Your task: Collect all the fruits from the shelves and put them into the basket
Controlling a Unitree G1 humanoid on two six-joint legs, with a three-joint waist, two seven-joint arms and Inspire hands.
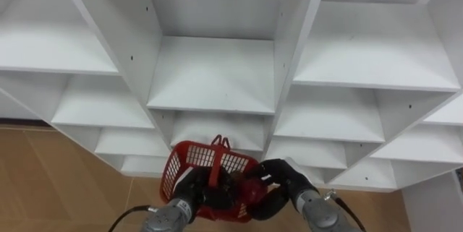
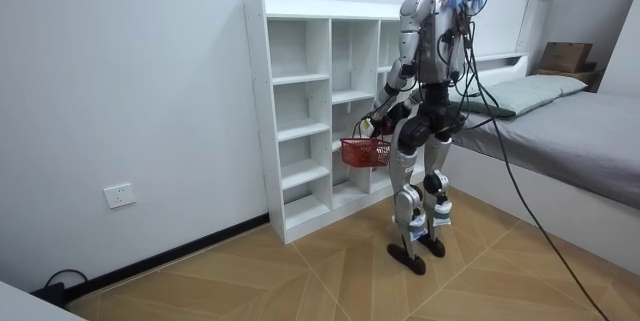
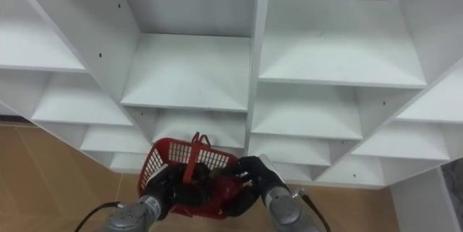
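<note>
A red mesh basket [image 1: 189, 161] [image 2: 360, 151] hangs at hip height in front of the white closet [image 1: 211, 73] [image 2: 300, 111]. My left hand [image 1: 194, 190] [image 3: 171, 186] is curled round its upright handle [image 1: 215, 161]. My right hand [image 1: 281, 180] [image 3: 252, 174] reaches in over the basket's right rim. Its fingers are curled round a red, round fruit [image 1: 253, 189] [image 3: 230, 187]. The closet's compartments in front of me hold nothing. In the room view I stand upright facing the closet.
The closet stands against a white wall on a wooden floor [image 1: 43, 181]. A bed [image 2: 560, 126] lies behind me at the room view's right. A wall socket [image 2: 119, 196] sits low at the room view's left.
</note>
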